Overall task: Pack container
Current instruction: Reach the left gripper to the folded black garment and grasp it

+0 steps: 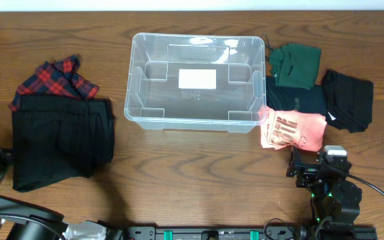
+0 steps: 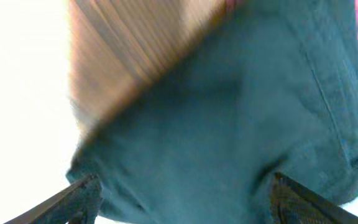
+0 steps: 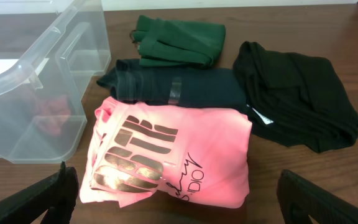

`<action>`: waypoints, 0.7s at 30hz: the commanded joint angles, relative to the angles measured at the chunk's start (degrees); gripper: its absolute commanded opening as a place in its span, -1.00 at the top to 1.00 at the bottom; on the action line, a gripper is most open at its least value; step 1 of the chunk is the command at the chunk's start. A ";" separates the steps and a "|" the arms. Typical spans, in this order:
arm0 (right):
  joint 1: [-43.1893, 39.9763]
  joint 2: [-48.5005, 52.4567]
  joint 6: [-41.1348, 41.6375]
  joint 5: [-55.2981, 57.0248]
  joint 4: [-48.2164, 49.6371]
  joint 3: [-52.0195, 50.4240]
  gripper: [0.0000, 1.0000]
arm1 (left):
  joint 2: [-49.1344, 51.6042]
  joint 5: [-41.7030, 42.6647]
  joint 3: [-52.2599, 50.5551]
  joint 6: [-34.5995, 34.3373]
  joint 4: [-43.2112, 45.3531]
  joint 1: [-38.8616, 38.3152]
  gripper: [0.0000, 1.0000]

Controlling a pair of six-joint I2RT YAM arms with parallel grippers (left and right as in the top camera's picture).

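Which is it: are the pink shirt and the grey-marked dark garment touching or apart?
Touching. Right wrist view: the pink shirt meets the grey-marked dark garment, no table between.

A brown wood-grain table (image 1: 199,167) meets a pale wall at its far edge.

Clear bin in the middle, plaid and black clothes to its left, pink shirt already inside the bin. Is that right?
No. The pink shirt lies folded on the table outside the container, by its right end; the container is empty. The overhead view shows this. The rest is right.
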 commanded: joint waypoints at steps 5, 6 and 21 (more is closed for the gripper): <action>0.52 -0.35 0.39 -0.02 0.00 -0.15 -0.98 | 1.79 0.07 0.70 7.98 6.40 0.37 -0.76; 0.52 -0.35 0.39 -0.02 0.00 -0.15 -0.99 | 2.51 0.28 0.70 7.96 6.69 0.37 -0.76; 0.52 -0.35 0.39 -0.02 0.00 -0.15 -0.99 | 16.02 8.52 0.70 8.02 14.32 -1.09 -0.74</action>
